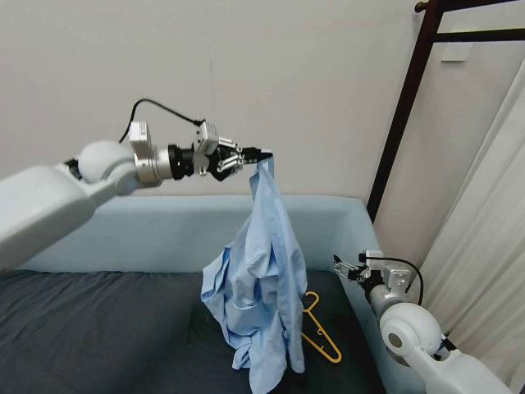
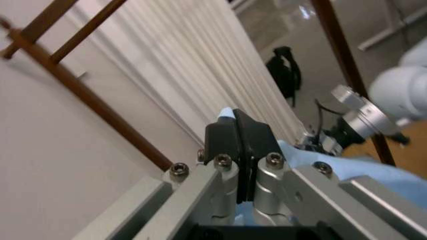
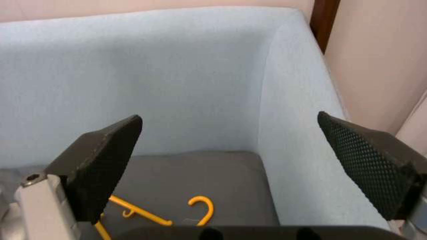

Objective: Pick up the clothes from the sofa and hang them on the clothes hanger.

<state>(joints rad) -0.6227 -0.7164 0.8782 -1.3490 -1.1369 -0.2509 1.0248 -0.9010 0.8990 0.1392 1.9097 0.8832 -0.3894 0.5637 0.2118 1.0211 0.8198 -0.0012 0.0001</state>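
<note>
Shirt (image 1: 262,279) hangs beneath clamped left gripper (image 1: 264,153), right gripper (image 1: 339,265) spread nearby.

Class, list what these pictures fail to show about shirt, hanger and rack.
Yellow hanger: head view, partly behind the hanging blue shirt; right wrist view, cut by a finger of the right gripper.
Wooden rack: head view, cut by the edges, foot behind the sofa.
Pinched shirt part: left wrist view, partly hidden inside the shut left gripper.

Plain pale wall (image 1: 312,74) beside a white pleated curtain (image 1: 492,238)

white arms (image 1: 41,209), silver wrists (image 1: 152,164), blk cables (image 1: 152,100)
</note>
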